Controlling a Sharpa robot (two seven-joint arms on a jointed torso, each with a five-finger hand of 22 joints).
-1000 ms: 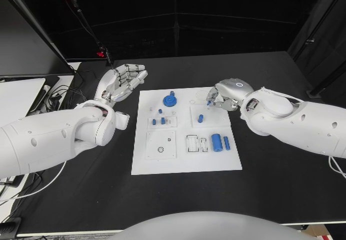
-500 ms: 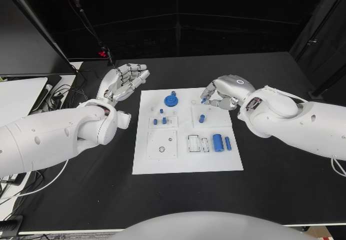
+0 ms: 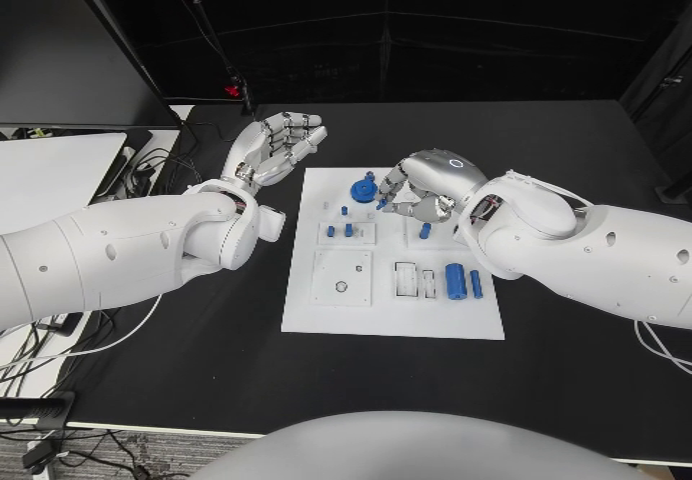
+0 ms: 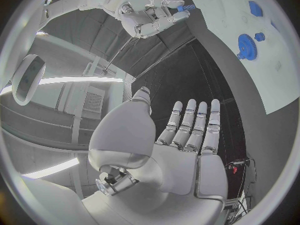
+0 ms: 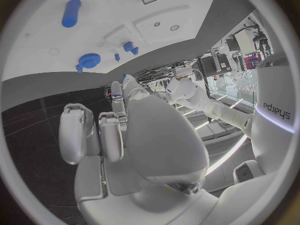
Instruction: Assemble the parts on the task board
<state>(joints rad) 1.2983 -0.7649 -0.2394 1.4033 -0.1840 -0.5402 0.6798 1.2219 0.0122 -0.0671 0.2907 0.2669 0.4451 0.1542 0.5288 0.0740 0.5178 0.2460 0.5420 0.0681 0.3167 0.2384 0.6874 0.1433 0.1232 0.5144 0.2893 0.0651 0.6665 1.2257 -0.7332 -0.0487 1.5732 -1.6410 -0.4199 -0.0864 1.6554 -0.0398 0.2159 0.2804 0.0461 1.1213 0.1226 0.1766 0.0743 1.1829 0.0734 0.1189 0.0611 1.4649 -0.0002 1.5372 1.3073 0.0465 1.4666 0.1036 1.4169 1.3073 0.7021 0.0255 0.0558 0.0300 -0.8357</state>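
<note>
Head view: we are seeing the left hand [image 3: 277, 145] hovering over the black bench [image 3: 577, 330] beside the task board [image 3: 389, 318], fingers spread, holding nothing. The right hand [image 3: 418, 188] is pinching a small blue part [image 3: 385, 203] above the board, near the blue gear [image 3: 364, 190]. Left wrist view: that pinch [image 4: 181, 8] is showing again.

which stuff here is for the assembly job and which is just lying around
For the job:
- white task board
- blue gear
- blue cylinder
- small blue part, pinched by the right hand

Lying about:
- cables beside the left hand
- black table
</note>
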